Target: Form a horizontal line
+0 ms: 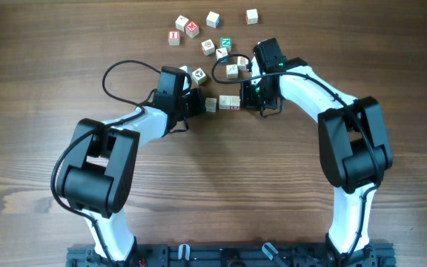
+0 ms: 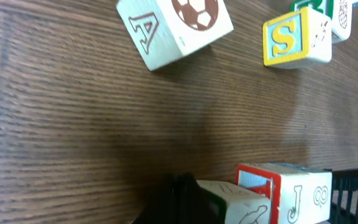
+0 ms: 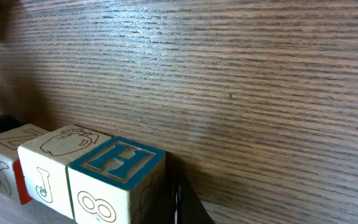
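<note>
Row (image 1: pixel 224 103) of three cubes, the right two touching, the left one slightly apart, on the table (image 1: pixel 199 193), long axis left–right, just near of the loose cubes (image 1: pixel 217 41). Left fingers (image 1: pixel 200 104), closed and empty, sit at its left end; right fingers (image 1: pixel 245 100), likewise closed and empty, at its right end. Both arms are equally near, so any further squaring would likely be an inward push along the axis.

Overhead: straight down, far. Wrist views: low, close, skimming table (image 1: pixel 213 193) — all share cube row (image 1: pixel 224 102).
</note>
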Available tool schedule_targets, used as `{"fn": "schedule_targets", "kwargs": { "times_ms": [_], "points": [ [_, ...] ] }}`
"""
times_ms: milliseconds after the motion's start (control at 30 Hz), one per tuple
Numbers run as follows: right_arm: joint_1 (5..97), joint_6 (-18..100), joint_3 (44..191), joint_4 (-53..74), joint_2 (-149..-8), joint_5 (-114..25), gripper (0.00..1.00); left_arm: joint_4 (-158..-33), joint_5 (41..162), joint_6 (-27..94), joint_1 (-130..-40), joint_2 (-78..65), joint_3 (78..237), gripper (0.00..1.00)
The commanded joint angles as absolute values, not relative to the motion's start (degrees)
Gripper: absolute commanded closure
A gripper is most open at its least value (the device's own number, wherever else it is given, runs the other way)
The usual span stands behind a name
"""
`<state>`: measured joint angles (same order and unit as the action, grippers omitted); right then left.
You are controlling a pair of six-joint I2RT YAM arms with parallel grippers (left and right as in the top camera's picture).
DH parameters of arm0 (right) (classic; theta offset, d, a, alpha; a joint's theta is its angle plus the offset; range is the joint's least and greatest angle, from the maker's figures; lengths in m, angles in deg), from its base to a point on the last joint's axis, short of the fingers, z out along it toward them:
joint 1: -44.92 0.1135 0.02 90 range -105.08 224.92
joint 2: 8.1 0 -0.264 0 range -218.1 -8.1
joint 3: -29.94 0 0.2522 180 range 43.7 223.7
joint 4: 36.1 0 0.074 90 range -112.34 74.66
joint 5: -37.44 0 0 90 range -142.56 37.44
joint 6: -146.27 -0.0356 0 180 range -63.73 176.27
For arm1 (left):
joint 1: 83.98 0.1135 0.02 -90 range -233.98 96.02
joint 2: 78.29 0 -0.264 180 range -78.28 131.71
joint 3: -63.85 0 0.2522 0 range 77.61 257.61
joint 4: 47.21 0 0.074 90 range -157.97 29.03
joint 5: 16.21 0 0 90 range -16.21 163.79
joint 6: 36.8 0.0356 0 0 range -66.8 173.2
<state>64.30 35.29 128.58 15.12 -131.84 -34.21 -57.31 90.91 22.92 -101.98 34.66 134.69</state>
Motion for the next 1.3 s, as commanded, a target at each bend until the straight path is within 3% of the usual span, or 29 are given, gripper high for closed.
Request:
{"fn": "schedule_targets", "kwargs": {
  "times_ms": [0,367,633,833,1267],
  "points": [
    [64.36,35.32,127.33,16.01,-133.53,-39.74,0.96,-59.21,91.13,22.77,-102.24,36.61,133.31,0.96],
    [64.36,35.29,127.33,16.16,-133.53,-39.74,0.96,-57.64,90.67,22.74,-102.07,36.61,133.31,0.96],
    [64.36,35.32,127.33,16.3,-133.53,-39.74,0.96,-70.05,91.17,19.25,-98.2,36.58,133.31,0.96],
    [64.36,35.27,127.33,16.19,-133.53,-39.74,0.96,-76.33,98.76,21.04,-98.46,36.58,133.31,0.96],
    [64.36,35.29,127.33,16.32,-133.53,-39.74,0.95,-69.73,100.16,21.02,-101.83,36.61,133.31,0.96]
  ]
}}
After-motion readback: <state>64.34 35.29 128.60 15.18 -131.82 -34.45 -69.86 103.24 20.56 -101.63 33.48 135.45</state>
